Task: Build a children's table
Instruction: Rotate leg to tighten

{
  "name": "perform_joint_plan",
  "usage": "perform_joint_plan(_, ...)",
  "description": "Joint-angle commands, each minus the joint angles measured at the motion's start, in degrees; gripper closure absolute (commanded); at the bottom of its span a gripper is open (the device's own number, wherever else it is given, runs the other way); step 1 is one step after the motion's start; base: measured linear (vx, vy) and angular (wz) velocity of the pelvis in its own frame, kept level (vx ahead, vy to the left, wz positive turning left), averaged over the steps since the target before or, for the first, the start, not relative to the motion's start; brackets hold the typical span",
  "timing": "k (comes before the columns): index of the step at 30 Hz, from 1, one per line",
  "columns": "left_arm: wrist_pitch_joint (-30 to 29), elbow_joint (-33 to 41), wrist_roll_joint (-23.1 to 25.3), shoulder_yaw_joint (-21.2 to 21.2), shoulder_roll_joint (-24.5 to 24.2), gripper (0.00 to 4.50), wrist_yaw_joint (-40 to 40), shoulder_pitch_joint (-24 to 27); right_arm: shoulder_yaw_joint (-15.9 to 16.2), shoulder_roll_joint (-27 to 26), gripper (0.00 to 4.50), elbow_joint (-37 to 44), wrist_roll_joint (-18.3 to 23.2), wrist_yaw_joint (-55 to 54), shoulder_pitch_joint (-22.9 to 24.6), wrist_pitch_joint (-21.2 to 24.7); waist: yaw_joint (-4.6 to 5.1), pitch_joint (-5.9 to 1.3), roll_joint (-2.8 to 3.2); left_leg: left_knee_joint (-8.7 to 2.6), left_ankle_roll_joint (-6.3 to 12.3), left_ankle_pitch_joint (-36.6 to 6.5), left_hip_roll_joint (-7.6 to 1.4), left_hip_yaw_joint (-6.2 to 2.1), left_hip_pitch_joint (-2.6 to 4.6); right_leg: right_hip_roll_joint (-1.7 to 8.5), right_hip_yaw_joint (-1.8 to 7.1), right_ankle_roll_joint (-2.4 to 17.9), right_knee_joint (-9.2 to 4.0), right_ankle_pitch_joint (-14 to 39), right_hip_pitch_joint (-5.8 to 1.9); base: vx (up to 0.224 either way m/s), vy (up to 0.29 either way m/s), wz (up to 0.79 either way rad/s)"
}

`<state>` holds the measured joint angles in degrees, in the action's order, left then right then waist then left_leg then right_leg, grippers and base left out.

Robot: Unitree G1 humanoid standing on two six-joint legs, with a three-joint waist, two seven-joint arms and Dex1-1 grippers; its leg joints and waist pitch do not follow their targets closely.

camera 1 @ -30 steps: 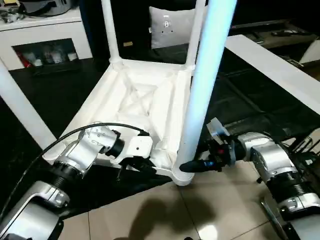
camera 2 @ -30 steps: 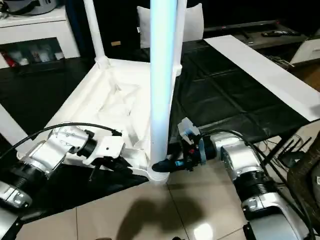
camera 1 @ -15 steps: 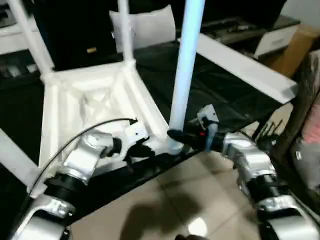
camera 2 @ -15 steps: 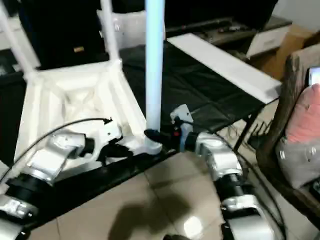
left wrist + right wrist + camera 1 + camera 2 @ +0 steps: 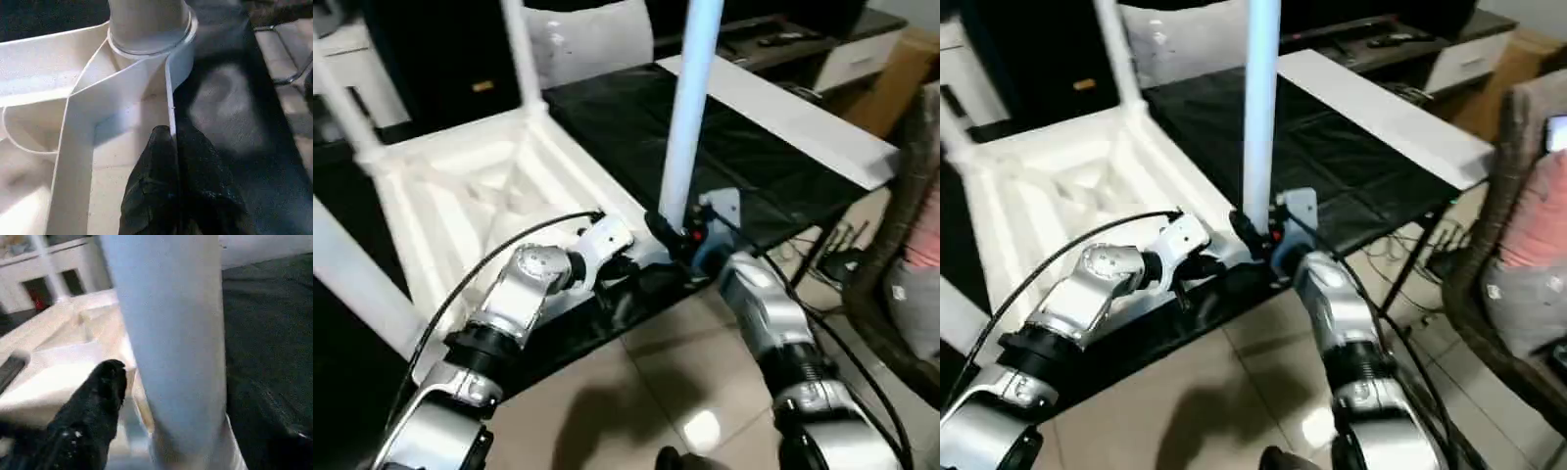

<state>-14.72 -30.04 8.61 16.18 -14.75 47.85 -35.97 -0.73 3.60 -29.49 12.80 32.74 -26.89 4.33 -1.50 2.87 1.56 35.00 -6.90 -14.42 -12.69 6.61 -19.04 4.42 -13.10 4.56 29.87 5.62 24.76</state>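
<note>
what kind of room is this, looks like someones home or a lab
Most likely a home living room, not a lab: a grey cushion lies at the back, a low white cabinet stands against the wall, a wicker chair stands at the side, and the floor is glossy tile.

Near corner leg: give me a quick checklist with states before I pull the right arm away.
1. Near leg upright in its corner socket: ok.
2. Left gripper shut on the tabletop's edge wall: ok.
3. Right gripper released from the leg: cannot tell; one finger sits beside the leg, the other is hidden.
4. Leg fully seated in the socket: cannot tell.
5. Other legs standing on the upturned tabletop: ok.
</note>
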Motion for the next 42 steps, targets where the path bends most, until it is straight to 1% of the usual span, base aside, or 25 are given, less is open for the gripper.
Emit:
perform_joint_plan(1, 1.45, -1.69, 2.67, -0.40, -1.62, 4.50, -1.98, -2.24, 2.98, 0.98, 0.86, 5.69, 0.87, 4.35, 2.35, 2.31, -0.14, -3.88, 0.20, -3.83, 5.71, -5.35, 0.36, 1.40, -0.95, 3.27, 2.55, -5.87, -4.94, 27.77, -5.58, 0.000, 0.000, 0.00)
perform_joint_plan(3, 1.43, -3.53, 2.90, -1.76, -1.93, 4.50, -5.23, -3.72, 3.00, 3.13, 0.79, 10.46, 1.05, 5.03, 5.81, 3.60, -0.21, -3.93, 0.07, -3.82, 5.66, -5.36, 0.42, 1.42, -1.18, 3.25, 2.52, -6.54, -4.99, 27.35, -5.80, 0.000, 0.000, 0.00)
perform_joint_plan(5, 1.21, -4.79, 2.71, -3.22, -1.60, 4.50, -8.23, -4.91, 2.76, 4.65, 0.43, 13.74, 1.35, 5.54, 8.18, 4.26, -0.18, -4.12, 0.01, -3.76, 5.63, -5.34, 0.50, 1.44, -1.39, 3.26, 2.32, -6.95, -5.04, 26.83, -6.02, 0.000, 0.000, 0.00)
perform_joint_plan(6, 0.77, -5.22, 2.31, -3.95, -1.15, 4.50, -9.58, -5.39, 2.24, 5.07, 0.43, 14.97, 0.53, 3.78, 8.98, 5.33, 0.00, -4.23, -0.12, -3.81, 5.57, -4.73, 0.44, 1.31, -1.80, 3.41, 2.29, -7.00, -4.83, 25.85, -6.35, 0.000, 0.000, 0.00)
perform_joint_plan(7, 0.46, -5.59, 1.92, -4.59, -0.71, 4.50, -10.80, -5.79, 1.80, 5.46, 0.26, 16.24, 0.32, 2.56, 9.72, 7.22, -0.03, -4.20, 0.14, -3.82, 5.60, -4.56, 0.47, 1.33, -1.65, 3.34, 2.24, -6.95, -5.02, 25.72, -6.22, 0.000, 0.000, 0.00)
perform_joint_plan(10, 0.18, -6.63, 1.46, -5.43, 0.22, 4.50, -13.63, -6.48, 1.45, 6.29, 0.03, 19.16, -0.34, 0.57, 11.30, 10.24, 0.61, -4.24, -0.10, -3.58, 6.00, -4.18, 0.89, 1.51, -1.71, 3.10, 2.13, -6.91, -5.11, 25.38, -6.07, 0.000, 0.000, 0.00)
perform_joint_plan(11, -0.12, -7.72, 0.77, -6.37, 1.25, 4.50, -16.04, -6.89, 1.28, 6.70, 0.03, 22.40, -0.15, -0.19, 13.01, 11.24, 0.67, -4.22, 0.13, -3.54, 6.11, -4.08, 0.95, 1.52, -1.71, 3.11, 2.12, -6.90, -5.08, 25.24, -6.00, 0.000, 0.000, 0.00)
perform_joint_plan(13, 0.33, -9.01, 0.10, -7.23, 2.08, 4.50, -18.18, -7.22, 0.57, 6.52, 0.03, 25.58, -0.06, -2.22, 14.63, 12.71, 0.58, -4.47, -0.12, -3.47, 6.48, -2.76, 1.21, 1.58, -1.83, 2.93, 2.19, -6.98, -4.86, 23.59, -6.12, 0.000, 0.000, 0.00)
perform_joint_plan(15, 1.00, -9.59, -0.28, -7.51, 2.36, 4.07, -19.04, -7.25, 0.19, 6.34, 0.00, 26.81, 0.00, -3.41, 15.33, 13.29, 0.49, -4.83, -0.13, -3.46, 7.38, 0.17, 0.96, 1.22, -2.26, 2.93, 2.38, -6.57, -4.11, 19.98, -6.40, 0.000, 0.000, 0.00)
perform_joint_plan(17, 2.02, -10.18, -0.27, -7.89, 2.54, 3.97, -20.69, -7.14, -0.15, 5.98, 0.00, 27.87, 0.91, -4.08, 15.95, 13.94, 0.43, -4.76, -0.16, -3.43, 8.05, 1.39, 0.80, 1.15, -2.14, 3.03, 2.54, -5.74, -3.94, 18.86, -6.16, 0.000, 0.000, 0.00)
perform_joint_plan(21, 10.13, -9.11, -1.75, -9.16, 2.64, 3.48, -20.65, -5.60, 0.02, 5.32, 0.00, 30.04, 2.41, -3.82, 17.11, 14.46, -0.21, -4.74, -0.24, -3.51, 8.78, 3.24, 0.36, 0.99, -1.89, 3.54, 2.87, -4.19, -3.52, 18.52, -5.96, 0.000, 0.000, 0.00)
perform_joint_plan(23, 13.97, -6.26, -4.36, -10.97, 3.32, 3.42, -19.47, -3.76, 0.50, 5.12, 0.00, 31.49, 2.19, -4.38, 17.70, 15.22, -0.95, -4.76, -0.42, -3.58, 8.60, 4.07, 0.01, 1.13, -1.61, 3.80, 3.21, -3.29, -3.28, 18.34, -5.79, 0.000, 0.000, 0.00)
perform_joint_plan(24, 14.95, -4.93, -5.36, -11.74, 3.66, 3.16, -19.33, -2.91, 0.58, 4.94, 0.00, 31.79, 1.67, -5.19, 17.86, 15.22, -1.23, -4.64, -0.46, -3.64, 8.30, 4.30, -0.02, 1.25, -1.60, 3.91, 3.32, -2.94, -3.25, 18.75, -5.70, 0.000, 0.000, 0.00)
perform_joint_plan(27, 13.87, 1.02, -8.63, -13.02, 4.32, 3.07, -17.58, 1.11, 1.21, 4.58, 0.00, 32.79, -0.80, -8.43, 18.25, 15.04, -1.64, -4.50, -0.41, -3.75, 7.79, 3.87, -0.30, 1.34, -1.41, 4.11, 3.44, -2.75, -3.19, 20.21, -5.56, 0.000, 0.000, 0.00)
perform_joint_plan(29, 12.26, 5.58, -10.03, -13.45, 4.84, 2.89, -18.07, 4.38, 1.91, 4.64, 0.00, 33.14, -2.32, -10.69, 18.20, 18.17, -1.81, -4.28, -0.15, -3.93, 6.62, 3.30, -0.44, 1.44, -1.25, 4.16, 3.62, -2.99, -3.33, 21.45, -5.50, 0.000, 0.000, 0.00)
perform_joint_plan(30, 11.49, 8.14, -11.00, -13.79, 5.39, 2.65, -18.44, 6.20, 2.58, 5.03, 0.00, 33.59, -3.41, -11.68, 18.27, 20.23, -1.78, -4.08, 0.03, -3.90, 6.42, 2.14, -0.19, 1.63, -1.21, 3.88, 3.56, -3.64, -3.79, 22.71, -5.36, 0.000, 0.000, 0.00)
perform_joint_plan(32, 9.69, 12.84, -13.12, -14.27, 6.46, 2.65, -19.01, 9.65, 3.46, 5.48, 0.00, 34.48, -4.18, -11.73, 18.60, 21.51, -1.77, -4.01, 0.03, -3.92, 6.20, 0.60, 0.03, 1.78, -1.13, 3.65, 3.41, -4.58, -4.18, 23.97, -5.32, 0.000, 0.000, 0.00)
perform_joint_plan(34, 7.80, 21.00, -15.88, -14.86, 8.23, 2.65, -20.31, 15.86, 3.63, 5.53, 0.00, 35.61, -4.12, -10.67, 19.67, 18.04, -1.60, -3.81, -0.08, -4.06, 5.85, -2.24, -0.06, 1.80, -1.29, 3.76, 3.03, -6.05, -4.67, 26.14, -5.54, 0.000, 0.000, 0.00)
perform_joint_plan(35, 7.79, 21.82, -16.19, -14.95, 8.44, 2.65, -20.49, 16.52, 3.60, 5.54, 0.00, 35.74, -4.09, -10.69, 19.78, 17.88, -1.56, -3.87, -0.05, -4.02, 5.79, -2.55, -0.14, 1.81, -1.31, 3.78, 3.04, -6.19, -4.66, 26.14, -5.52, 0.000, 0.000, 0.00)
perform_joint_plan(37, 8.29, 24.90, -16.11, -15.35, 9.17, 2.65, -22.28, 19.16, 3.70, 5.71, 0.00, 35.92, -4.36, -10.81, 20.04, 17.21, -1.24, -3.68, -0.26, -4.03, 5.96, -3.60, 0.07, 1.83, -1.54, 3.31, 2.78, -7.36, -5.01, 27.06, -5.49, 0.000, 0.000, 0.00)
perform_joint_plan(38, 7.57, 29.02, -14.17, -15.28, 9.37, 2.65, -24.96, 22.84, 4.00, 5.85, 0.00, 35.52, -5.74, -12.19, 20.07, 16.40, -0.99, -3.48, -0.29, -3.92, 6.18, -4.53, 0.39, 1.93, -1.43, 2.68, 2.49, -8.76, -5.61, 28.25, -5.20, 0.000, 0.000, 0.00)
perform_joint_plan(39, 7.58, 30.35, -13.47, -15.10, 9.37, 2.65, -25.66, 24.08, 4.06, 5.87, 0.00, 35.45, -6.19, -12.85, 20.11, 16.40, -1.28, -3.23, -1.02, -4.68, 6.36, -5.66, 0.05, -0.99, -4.84, 4.22, -0.07, -8.11, -3.43, 24.74, -8.33, 0.000, 0.000, 0.00)
perform_joint_plan(40, 7.55, 31.56, -13.27, -14.81, 9.35, 2.65, -25.80, 25.55, 4.20, 5.74, 0.00, 35.48, -6.06, -12.80, 20.16, 16.26, 0.29, -2.77, 1.28, -8.09, 10.84, -11.13, -6.60, -6.92, -3.47, 3.41, 2.99, -5.70, 1.54, 17.58, -6.95, -0.015, -0.087, 0.38)
perform_joint_plan(41, 7.38, 32.22, -13.32, -14.72, 9.44, 2.65, -25.89, 26.48, 4.29, 5.64, 0.00, 35.56, -5.94, -12.73, 20.17, 16.28, 0.29, -2.77, 1.28, -8.09, 10.84, -11.13, -6.60, -6.92, -3.47, 3.41, 2.99, -5.70, 1.54, 17.58, -6.95, 0.025, -0.127, 0.60)
perform_joint_plan(42, 6.11, 33.13, -13.87, -14.67, 9.59, 2.65, -25.84, 27.74, 4.42, 5.49, 0.00, 35.85, -5.80, -12.83, 20.16, 16.50, 1.94, -1.86, 0.89, -9.63, 13.81, -15.69, -7.90, -10.85, -0.50, 2.09, 5.79, 1.51, 6.66, 17.93, -3.50, 0.025, -0.127, 0.60)
